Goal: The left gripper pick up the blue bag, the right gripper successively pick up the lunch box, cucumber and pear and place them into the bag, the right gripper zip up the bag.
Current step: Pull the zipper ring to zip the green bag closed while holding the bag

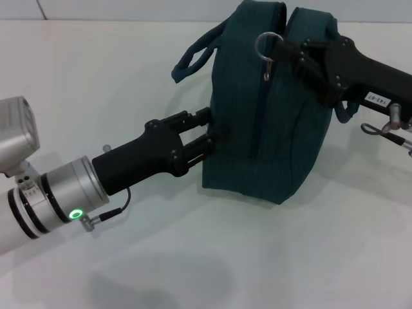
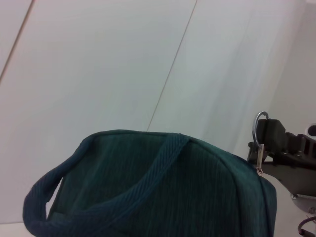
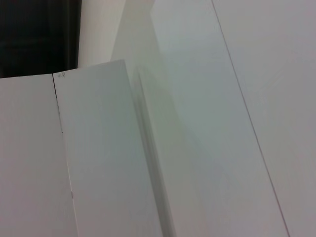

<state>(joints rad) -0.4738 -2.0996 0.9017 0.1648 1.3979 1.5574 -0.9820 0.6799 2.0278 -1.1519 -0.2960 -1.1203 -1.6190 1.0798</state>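
The blue bag (image 1: 270, 122) stands upright on the white table, its zipper line running closed up the middle. My left gripper (image 1: 215, 136) presses into the bag's left side wall, fingers still apart and closing on the fabric. At the bag's top, my right gripper (image 1: 291, 55) is shut on the zipper pull, and the metal ring (image 1: 267, 44) shows just beside its fingers. The left wrist view shows the bag (image 2: 173, 192), a loop handle (image 2: 98, 197), the ring (image 2: 260, 129) and the right gripper (image 2: 291, 158) behind it. The lunch box, cucumber and pear are out of view.
One loop handle (image 1: 193, 56) sticks out to the bag's left, another (image 1: 344, 111) hangs under my right arm. A thin cable with a metal loop (image 1: 385, 131) dangles by the right wrist. White table (image 1: 193, 257) lies all around. The right wrist view shows white panels and a dark area at the top left.
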